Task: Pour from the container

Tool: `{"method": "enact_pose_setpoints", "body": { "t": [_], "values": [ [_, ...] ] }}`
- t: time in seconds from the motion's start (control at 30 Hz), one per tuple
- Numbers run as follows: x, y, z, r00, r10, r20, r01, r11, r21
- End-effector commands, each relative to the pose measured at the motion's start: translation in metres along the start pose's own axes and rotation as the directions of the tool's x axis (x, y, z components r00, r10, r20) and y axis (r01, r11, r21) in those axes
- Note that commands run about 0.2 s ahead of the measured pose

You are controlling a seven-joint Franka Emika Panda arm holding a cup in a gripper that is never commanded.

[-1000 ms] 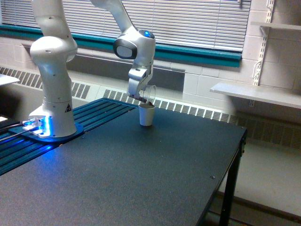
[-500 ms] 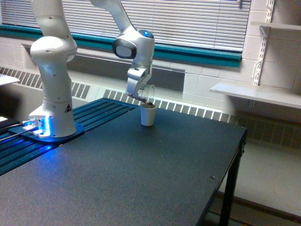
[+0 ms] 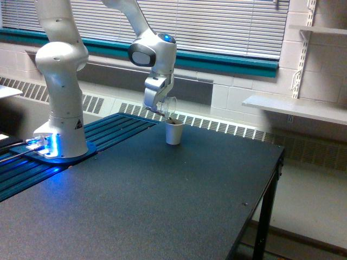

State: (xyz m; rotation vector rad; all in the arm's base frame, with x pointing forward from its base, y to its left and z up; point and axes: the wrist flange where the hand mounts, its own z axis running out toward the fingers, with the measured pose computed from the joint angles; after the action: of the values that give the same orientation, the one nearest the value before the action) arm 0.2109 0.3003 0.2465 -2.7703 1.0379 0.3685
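I am holding the container [image 3: 168,107] clamped in the pincer [image 3: 160,110], tipping it over the white cup [image 3: 173,132] on the table [image 3: 162,200] so its dark grains fall in; it seems to be pouring, though it is too small to confirm.

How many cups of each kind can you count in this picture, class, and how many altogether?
Small clear plastic cup with dark brown contents, tilted in the claw: 1
Opaque white paper cup, upright on the black table: 1
Total: 2
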Motion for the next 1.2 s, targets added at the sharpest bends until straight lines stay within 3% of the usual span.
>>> {"method": "enact_pose_setpoints", "body": {
  "t": [0.03, 1.2],
  "values": [
    [-0.0028, 0.0018, -0.0001, 1.000, 0.016, 0.001, -0.016, 1.000, 0.002],
    [0.0066, 0.0067, -0.0062, 0.999, 0.034, 0.026, -0.034, 0.999, 0.004]
  ]
}}
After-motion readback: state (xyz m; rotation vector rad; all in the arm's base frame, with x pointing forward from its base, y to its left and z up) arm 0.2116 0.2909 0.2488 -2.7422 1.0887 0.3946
